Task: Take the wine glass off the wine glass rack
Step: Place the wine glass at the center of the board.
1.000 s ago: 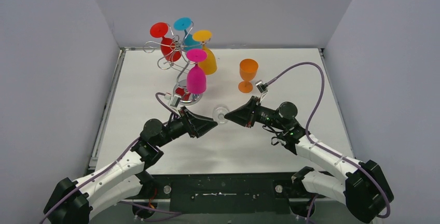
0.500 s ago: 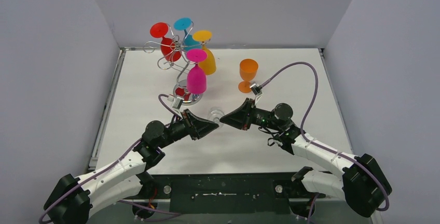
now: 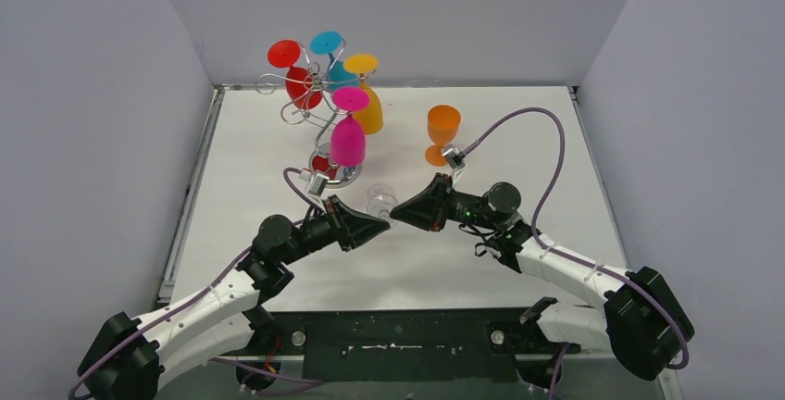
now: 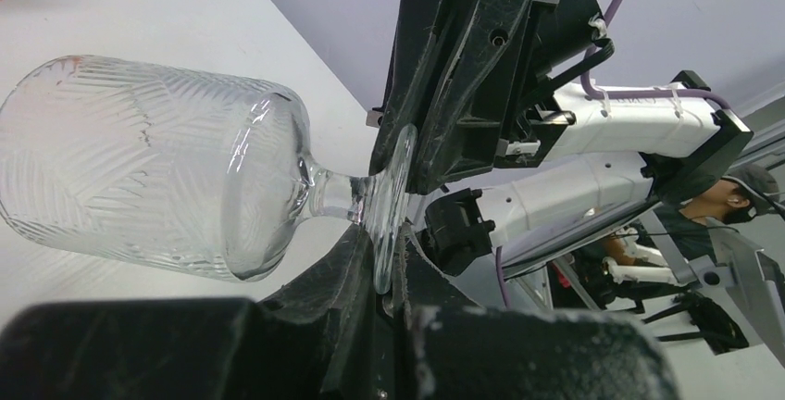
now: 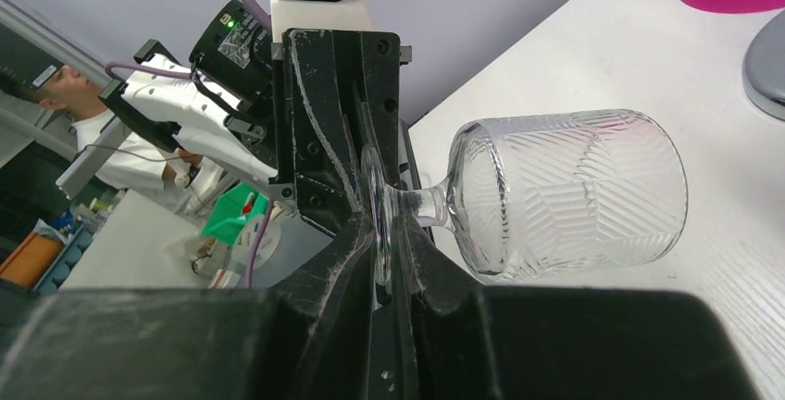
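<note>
Looking at the top cam: the clear wine glass (image 3: 378,198) is off the wine glass rack (image 3: 319,108). It's hanging upside down mid-frame between the left gripper (image 3: 384,224) and right gripper (image 3: 393,212). The rack sits upper left with coloured glasses (image 3: 350,141) hanging on it. Handover, I guess?

Reply: Looks like it. On the left wrist cam the left gripper (image 4: 384,266), bottom centre, is pinched shut on the glass's foot, bowl pointing frame-left. The right gripper (image 4: 412,141) comes in from the top, clamped on the same disc. I'd have one side let go slowly, since a thin foot could twist out.

OP: Right wrist cam agrees. The right gripper (image 5: 384,252) is closed on the foot, bowl frame-right over the table (image 5: 741,270). Any branding?

Reply: None readable, just the cut pattern on the bowl.
</note>
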